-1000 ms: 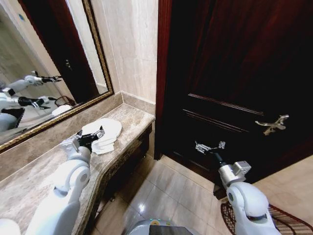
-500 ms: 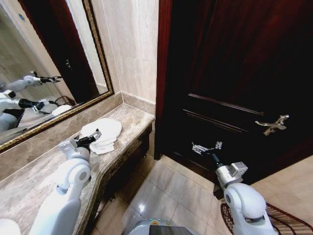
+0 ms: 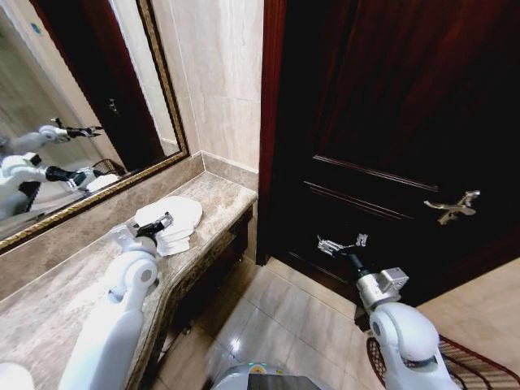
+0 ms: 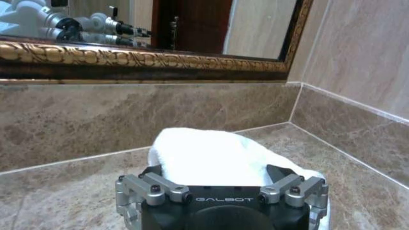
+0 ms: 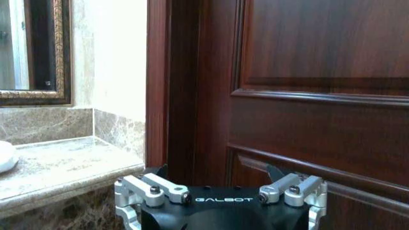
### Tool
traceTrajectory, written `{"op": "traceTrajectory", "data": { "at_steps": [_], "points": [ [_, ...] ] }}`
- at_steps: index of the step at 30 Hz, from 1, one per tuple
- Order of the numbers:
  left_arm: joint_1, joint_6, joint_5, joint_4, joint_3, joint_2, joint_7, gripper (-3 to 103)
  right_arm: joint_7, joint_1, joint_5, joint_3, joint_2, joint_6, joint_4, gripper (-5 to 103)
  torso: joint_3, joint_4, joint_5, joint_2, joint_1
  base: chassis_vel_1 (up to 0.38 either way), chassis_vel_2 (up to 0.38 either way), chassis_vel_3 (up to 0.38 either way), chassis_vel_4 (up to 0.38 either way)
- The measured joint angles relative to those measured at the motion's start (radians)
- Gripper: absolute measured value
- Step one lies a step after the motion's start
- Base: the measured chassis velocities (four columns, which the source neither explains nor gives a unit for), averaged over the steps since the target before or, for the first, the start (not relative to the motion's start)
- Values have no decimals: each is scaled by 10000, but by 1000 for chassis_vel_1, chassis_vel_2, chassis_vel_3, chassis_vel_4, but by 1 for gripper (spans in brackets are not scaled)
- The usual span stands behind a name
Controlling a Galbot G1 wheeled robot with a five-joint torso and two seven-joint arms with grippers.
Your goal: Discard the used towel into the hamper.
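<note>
Left gripper (image 3: 162,221) spread, poised at edge of the folded white towel (image 3: 172,219) on marble counter (image 3: 49,301), prob. lining up a grasp. Right gripper (image 3: 340,243) open, idle by door (image 3: 390,122). Hamper (image 3: 479,367) on floor at robot's right.

Right gripper (image 5: 221,211) base low in view, facing dark wood door (image 5: 319,105). Marble counter (image 5: 57,167) beside door frame (image 5: 169,86); gilt-framed mirror (image 5: 35,48) above; white towel (image 5: 5,155) edge on counter.
</note>
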Motion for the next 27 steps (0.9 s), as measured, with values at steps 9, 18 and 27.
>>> {"op": "traceTrajectory", "data": {
  "at_steps": [9,18,27],
  "points": [
    [-497,11,15,544,266,31,-137,100,-14,62,1,58,-37,51,-170,100,0,3,0,1,-1,0,0,0,0],
    [-651,613,-943,49,351,518,-793,100,-22,64,-57,-27,73,186,-441,100,0,-13,-17,-1,0,0,0,0,0],
    [-82,649,-507,-220,-99,649,-341,100,-43,81,-82,-151,136,253,-580,100,0,-3,-24,-4,1,0,0,0,0]
  ]
}}
